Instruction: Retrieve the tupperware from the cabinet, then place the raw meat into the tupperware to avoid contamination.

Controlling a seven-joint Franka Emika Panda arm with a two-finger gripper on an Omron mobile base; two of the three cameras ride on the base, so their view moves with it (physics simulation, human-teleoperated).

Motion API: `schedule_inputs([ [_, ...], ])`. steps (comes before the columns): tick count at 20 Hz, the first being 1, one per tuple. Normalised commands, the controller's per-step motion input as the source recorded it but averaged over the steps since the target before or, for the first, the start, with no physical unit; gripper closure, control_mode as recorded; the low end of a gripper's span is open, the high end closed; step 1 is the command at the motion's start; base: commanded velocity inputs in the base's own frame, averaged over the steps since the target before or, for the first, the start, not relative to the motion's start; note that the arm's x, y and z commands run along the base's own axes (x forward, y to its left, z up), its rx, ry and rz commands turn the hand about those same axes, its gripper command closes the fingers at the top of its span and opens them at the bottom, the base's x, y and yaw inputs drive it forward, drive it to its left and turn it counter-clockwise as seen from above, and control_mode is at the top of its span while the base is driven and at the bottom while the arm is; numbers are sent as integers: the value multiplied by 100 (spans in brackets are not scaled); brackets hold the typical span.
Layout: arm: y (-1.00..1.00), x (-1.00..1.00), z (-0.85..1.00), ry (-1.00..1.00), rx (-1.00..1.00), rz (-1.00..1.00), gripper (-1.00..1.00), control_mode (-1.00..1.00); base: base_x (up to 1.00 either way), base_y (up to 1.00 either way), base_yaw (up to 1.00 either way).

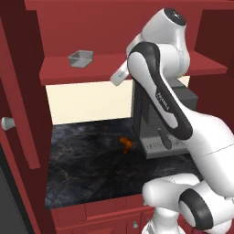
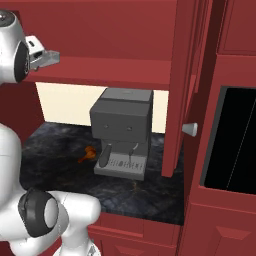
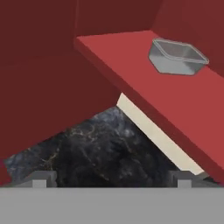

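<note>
The gripper [image 3: 111, 179] stands wide apart with nothing between its fingers, the two light grey tips [image 3: 40, 178] rising at the bottom of the hand view with bare space between them; in the right base view the grey hand [image 2: 42, 56] juts from the white wrist at the upper left, level with the front edge of the red shelf [image 2: 115, 71]; in the left base view the hand's pale end [image 1: 119, 75] pokes out from behind the arm, just at the shelf's front edge, well to the right of the tupperware [image 1: 81, 58].

The tupperware [image 3: 177, 57] sits upright on the shelf [image 3: 131, 57] inside the cabinet [image 1: 91, 27], set back from the front edge and toward the shelf's left end as the left base view gives it; it is open-topped, translucent grey, and apart from the gripper.

Below the shelf lies a dark marbled counter [image 1: 87, 160] backed by a cream wall [image 1: 87, 103]; the raw meat [image 1: 125, 143] rests on the counter, about midway between its front and back edges, just left of a dark grey boxy machine [image 1: 160, 132]; in the right base view the meat [image 2: 87, 153] lies just beside that machine's [image 2: 122, 130] lower left corner, whether touching it I cannot tell.

An open cabinet door [image 2: 182, 85] with a round silver knob [image 2: 189, 129] hangs at the counter's right end; low red drawer fronts [image 1: 100, 210] run under the counter's front edge.
</note>
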Motion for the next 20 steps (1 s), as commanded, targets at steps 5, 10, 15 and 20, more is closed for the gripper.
schedule_inputs([
  [5,-12,11,8,0,-13,41,-100,-100,0,0,0],
  [10,5,5,20,0,-17,18,-100,-100,0,0,0],
  [15,18,11,11,0,-12,-7,-100,-100,0,0,0],
  [20,19,36,0,0,-7,-19,-100,-100,0,0,0],
])
